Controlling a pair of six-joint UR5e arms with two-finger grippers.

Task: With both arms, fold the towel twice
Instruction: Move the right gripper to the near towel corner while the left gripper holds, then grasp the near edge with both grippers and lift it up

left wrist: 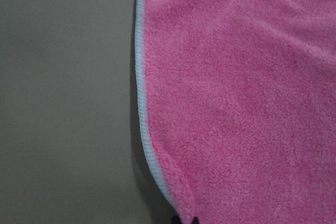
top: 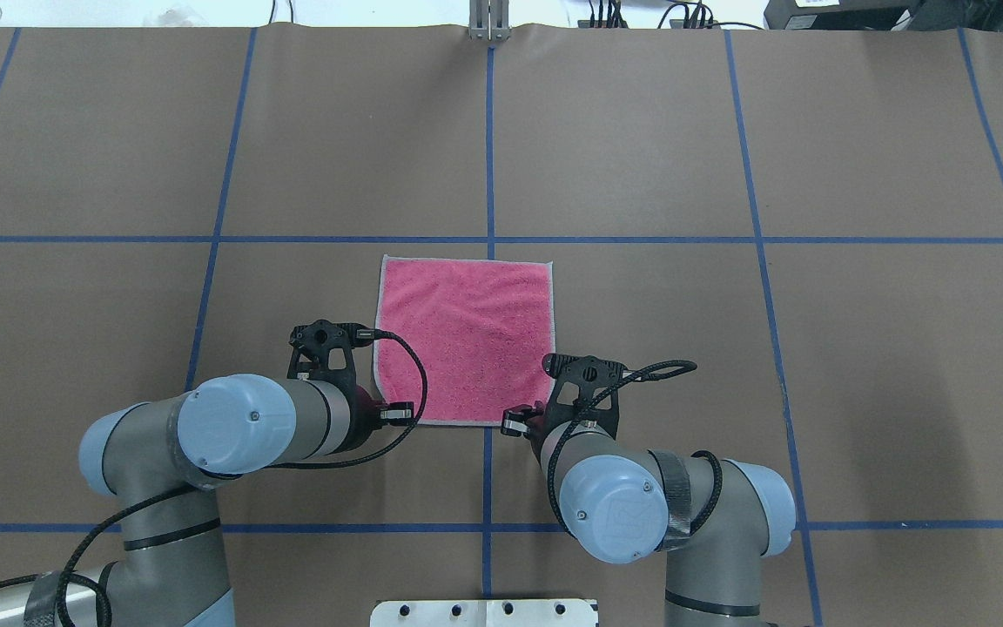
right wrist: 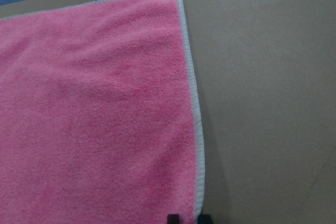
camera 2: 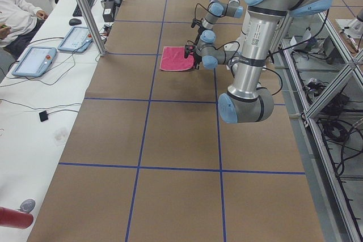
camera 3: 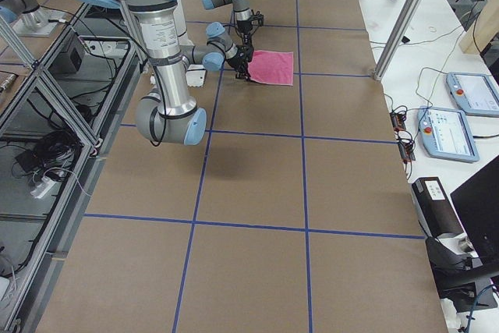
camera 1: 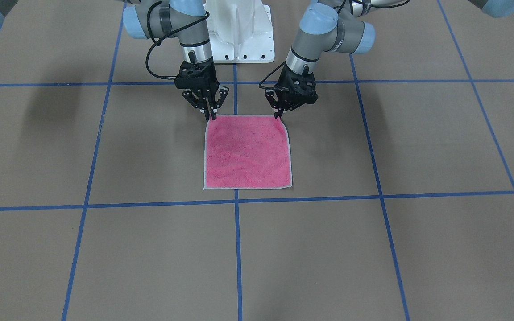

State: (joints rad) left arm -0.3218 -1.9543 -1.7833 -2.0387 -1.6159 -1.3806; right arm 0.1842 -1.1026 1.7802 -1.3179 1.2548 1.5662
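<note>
The towel lies flat on the brown table with its pink face up and a light grey edge, also seen from above. My left gripper stands at the towel's corner nearest the robot on my left, fingers pinched together on it. My right gripper is closing on the other near corner. In the left wrist view the towel curls up at the fingertips. The right wrist view has the towel's edge running down between the fingertips.
Blue tape lines divide the table into squares. The white pedestal base stands just behind the grippers. A side desk carries tablets with a seated person beside it. Metal posts rise at the table's long edge.
</note>
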